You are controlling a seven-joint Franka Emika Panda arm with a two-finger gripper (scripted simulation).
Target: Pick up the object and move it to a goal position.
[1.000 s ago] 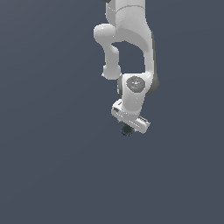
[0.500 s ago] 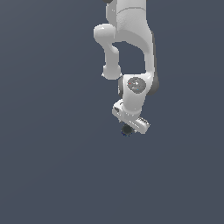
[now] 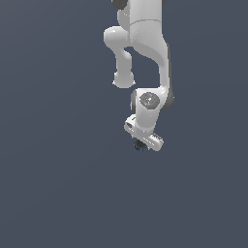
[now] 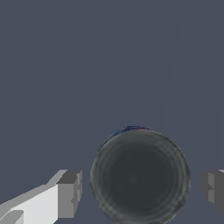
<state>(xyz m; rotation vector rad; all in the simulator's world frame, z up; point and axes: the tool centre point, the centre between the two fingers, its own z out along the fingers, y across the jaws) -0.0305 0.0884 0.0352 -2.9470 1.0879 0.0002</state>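
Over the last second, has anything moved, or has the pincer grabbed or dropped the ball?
The pincer has moved down slightly: it hangs over the dark ball, fingers apart on either side, not gripping it.

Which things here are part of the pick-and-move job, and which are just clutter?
Part of the job:
- dark round object, between the fingers with gaps on both sides
- gripper, open around it

Just there:
- nothing else; only the plain grey surface. No goal marker shows in either view.
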